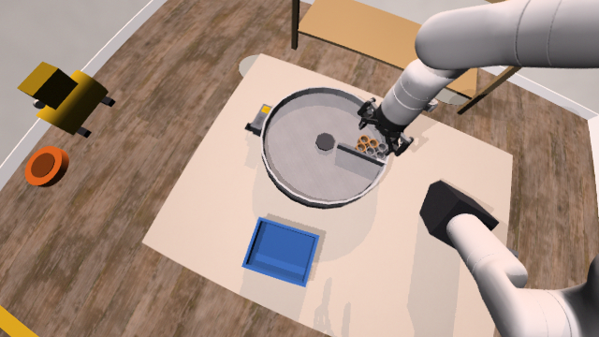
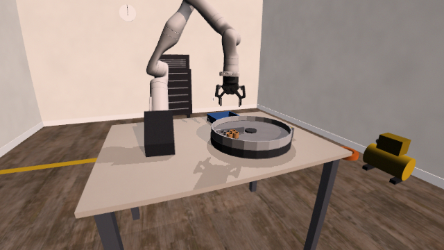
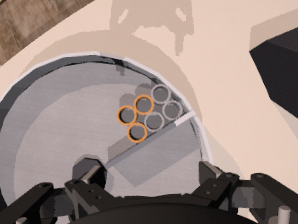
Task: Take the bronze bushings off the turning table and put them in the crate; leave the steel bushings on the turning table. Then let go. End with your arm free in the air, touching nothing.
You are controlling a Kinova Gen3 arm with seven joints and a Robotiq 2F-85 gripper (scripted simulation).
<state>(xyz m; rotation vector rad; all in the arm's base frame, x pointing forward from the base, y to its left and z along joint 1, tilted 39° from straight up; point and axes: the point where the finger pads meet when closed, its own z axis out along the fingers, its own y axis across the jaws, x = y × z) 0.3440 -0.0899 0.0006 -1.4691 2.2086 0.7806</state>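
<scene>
Three bronze bushings (image 3: 143,96) (image 2: 233,134) stand upright in a tight cluster on the grey turning table (image 1: 299,164) (image 2: 251,146) (image 3: 50,115). Three steel bushings (image 3: 161,85) (image 2: 221,132) stand against them on the rim side, close to a straight divider bar. The blue crate (image 1: 273,276) (image 2: 210,117) is apart from the turning table, and its visible inside is empty in the top view. My gripper (image 1: 376,139) (image 2: 230,105) (image 3: 151,174) is open and empty, pointing down, high above the turning table. In the wrist view the cluster lies ahead of the fingertips.
The divider bar (image 1: 360,154) (image 3: 145,143) runs from near the dark hub (image 1: 325,141) (image 2: 250,130) to the raised rim. A black wedge-shaped block (image 1: 449,211) (image 2: 159,133) stands on the table beside the arm's base. A small grey box (image 1: 258,121) sits against the rim's outside.
</scene>
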